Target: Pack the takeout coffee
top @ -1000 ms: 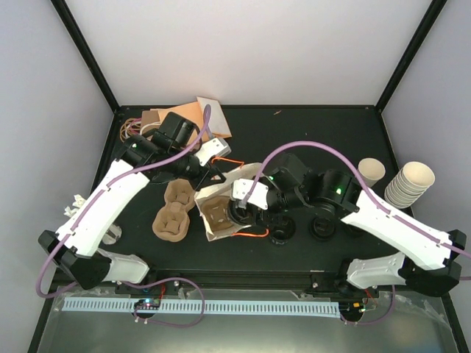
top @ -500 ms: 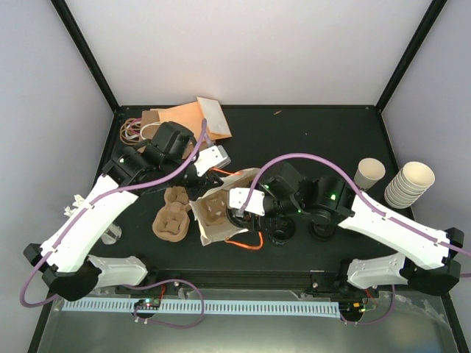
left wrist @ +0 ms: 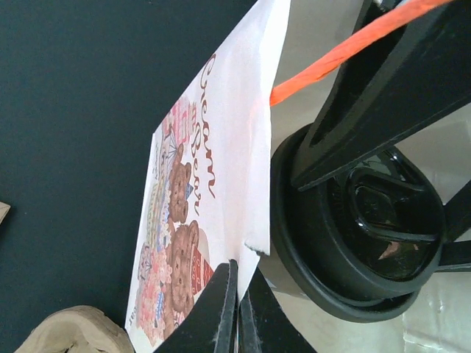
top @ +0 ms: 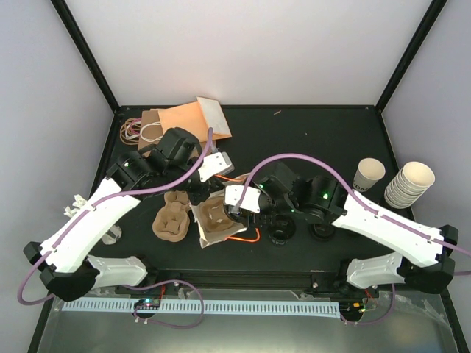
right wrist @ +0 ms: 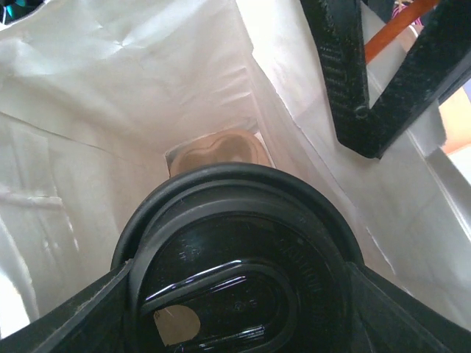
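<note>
A white paper bag (top: 210, 237) with a teddy-bear print (left wrist: 184, 220) stands upright in the middle of the table, mouth open upward. My left gripper (left wrist: 239, 268) is shut on the bag's torn upper edge, seen from above (top: 200, 193). My right gripper (right wrist: 235, 294) is inside the bag mouth (top: 237, 212), closed on the takeout coffee by its sides. Its black lid (right wrist: 235, 243) fills that view and also shows in the left wrist view (left wrist: 368, 220). The cup's paper body is hidden. A brown pulp carrier (right wrist: 213, 151) sits at the bag's bottom.
One of the bag's orange cord handles (top: 246, 237) sticks out in front, the other is at the back edge by my left gripper. A second pulp carrier (top: 171, 217) lies left of the bag. Two black lids (top: 282, 232) (top: 321, 229) sit under the right arm. An open cream cup (top: 369, 174) and a cup stack (top: 411, 184) stand far right; brown bags (top: 184, 118) back left.
My left gripper has drawn the bag's edge toward the near left. The bag has shifted with it, and my right gripper has followed with the lidded cup, further into the mouth.
</note>
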`<state>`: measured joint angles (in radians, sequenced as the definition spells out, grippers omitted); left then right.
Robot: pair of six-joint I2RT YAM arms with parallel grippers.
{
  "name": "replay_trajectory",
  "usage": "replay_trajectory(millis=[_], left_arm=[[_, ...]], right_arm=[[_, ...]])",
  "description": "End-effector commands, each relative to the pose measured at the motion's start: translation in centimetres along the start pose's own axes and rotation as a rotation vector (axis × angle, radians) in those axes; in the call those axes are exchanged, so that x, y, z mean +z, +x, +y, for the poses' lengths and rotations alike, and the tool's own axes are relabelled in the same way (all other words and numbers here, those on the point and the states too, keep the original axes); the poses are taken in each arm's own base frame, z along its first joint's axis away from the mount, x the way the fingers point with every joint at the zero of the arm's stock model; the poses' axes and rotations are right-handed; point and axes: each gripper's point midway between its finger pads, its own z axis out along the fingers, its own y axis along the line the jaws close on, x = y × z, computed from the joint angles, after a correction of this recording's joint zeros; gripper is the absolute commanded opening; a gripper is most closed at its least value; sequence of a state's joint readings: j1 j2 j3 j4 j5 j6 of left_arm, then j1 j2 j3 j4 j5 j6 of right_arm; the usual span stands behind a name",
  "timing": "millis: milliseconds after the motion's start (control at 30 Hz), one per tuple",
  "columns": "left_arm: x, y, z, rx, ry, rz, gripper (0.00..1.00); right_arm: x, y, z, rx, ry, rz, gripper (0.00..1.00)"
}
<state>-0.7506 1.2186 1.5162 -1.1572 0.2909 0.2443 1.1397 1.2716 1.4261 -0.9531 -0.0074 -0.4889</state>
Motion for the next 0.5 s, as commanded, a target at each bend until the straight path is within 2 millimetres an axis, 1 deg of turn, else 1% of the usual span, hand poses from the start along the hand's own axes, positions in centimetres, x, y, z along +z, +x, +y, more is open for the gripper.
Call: replay_trajectory(millis=[0,100,200,300,467], left_arm=[[-0.3,-1.0,-0.3,0.037,0.003,-0.047,0.02],[-0.2,-1.0,-0.3,0.039,0.007,-0.048,0.02],[0.1,-0.9,-0.3,0.047,0.01,-0.039,0.02],[0.2,-0.8,-0.3,0.048,0.009,-0.034,0.02],[0.1,-1.1,-0.7,0.056,0.037,-0.051,0.02]], right_arm=[[0.6,0.1,-0.4,-0.014,0.04,-0.001,0.58],[0.8,0.5,-0.2,-0.06,0.059,-0.003,0.56],[0.6,0.7,0.3,-0.088,0.047,-0.015,0.57],[0.5,1.0,0.2,-0.108,0.061,-0.011,0.57],[1.4,1.7,0.0,-0.121,0.075,0.034,0.57]])
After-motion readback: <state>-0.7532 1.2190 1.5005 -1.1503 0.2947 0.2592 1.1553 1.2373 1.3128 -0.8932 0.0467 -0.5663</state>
